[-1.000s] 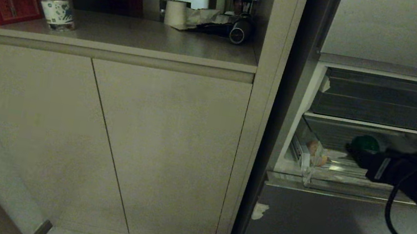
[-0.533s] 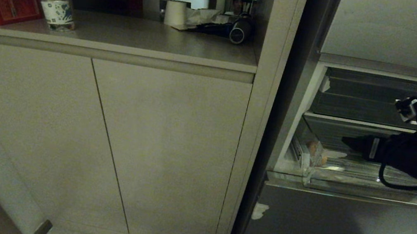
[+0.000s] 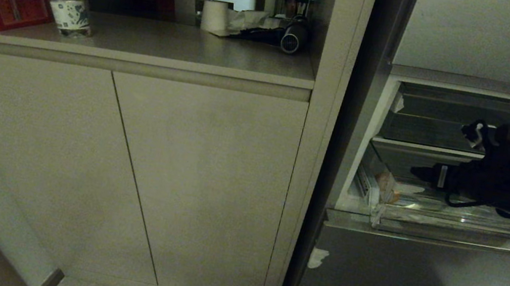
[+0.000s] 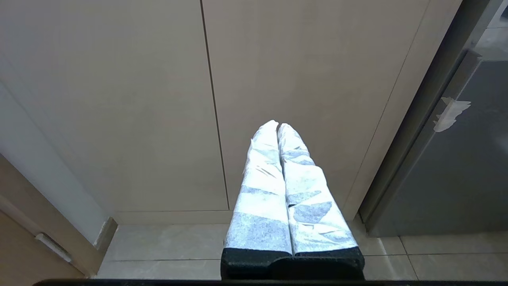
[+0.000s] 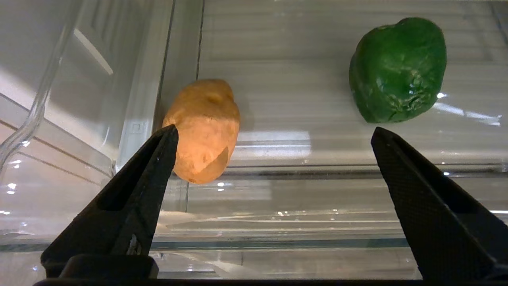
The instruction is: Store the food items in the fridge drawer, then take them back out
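With both food items lying in the fridge drawer (image 5: 254, 230), green pepper (image 5: 398, 69) and tan lump (image 5: 204, 127) well apart, the right gripper (image 5: 274, 139) hangs above them, jaws wide & empty, prob. lining up a pick. Left gripper (image 4: 278, 129) is parked, closed, nr the cabinet doors (image 4: 301, 79).

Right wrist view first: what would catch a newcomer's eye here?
The open right gripper hangs over the clear fridge drawer, holding nothing. On the drawer's ribbed floor lie a tan potato by the side wall and a glossy green pepper, well apart. The left gripper is parked, shut, facing the cabinet doors.
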